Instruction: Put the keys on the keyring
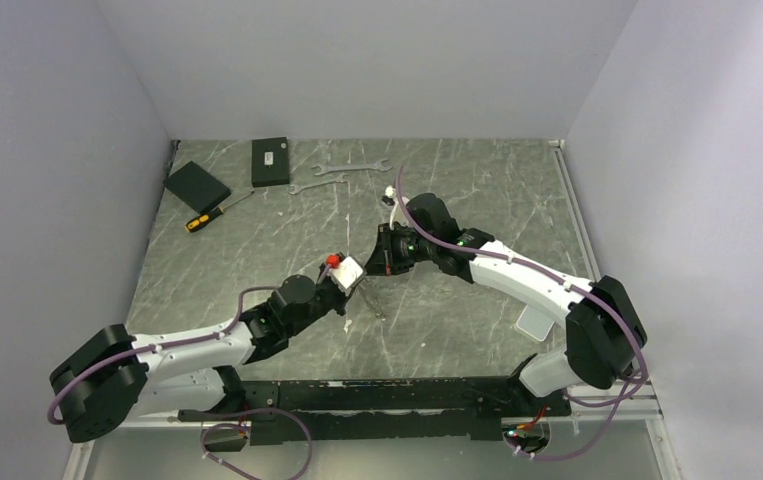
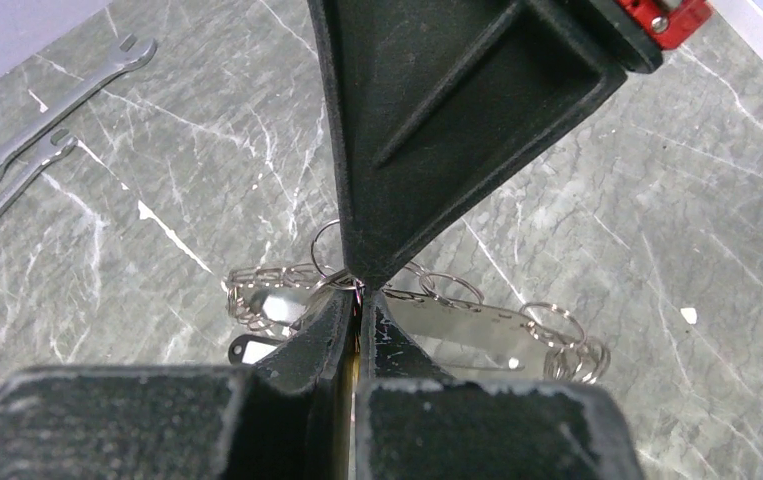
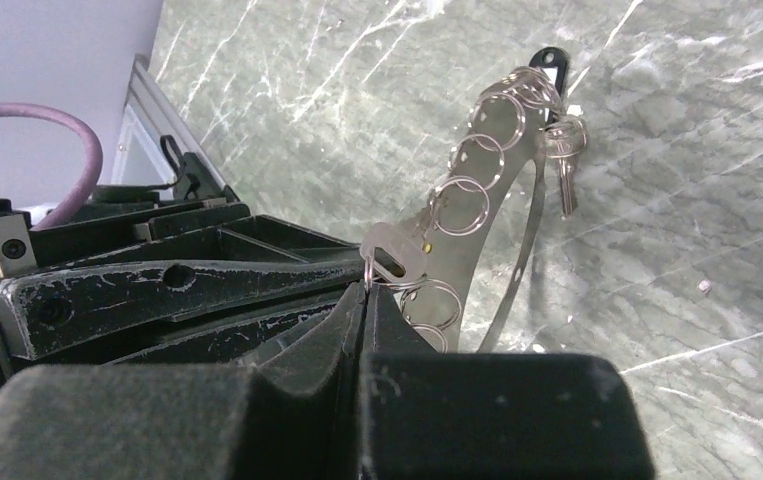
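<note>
**Threading step, as judged.** The left claw (image 2: 357,303) is pinched shut on a brass sliver, taken for a key (image 2: 355,362). The right claw (image 3: 365,292), also closed, is met tip to tip and grips the keyring (image 3: 517,235). Further keys (image 3: 564,165) hang at its 1 o'clock end. Next, hole and split ring must be finely aligned.

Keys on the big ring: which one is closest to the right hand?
The flat silver key with the oblong slot, just beyond the right hand; the other keys dangle at the far end of the ring.
</note>
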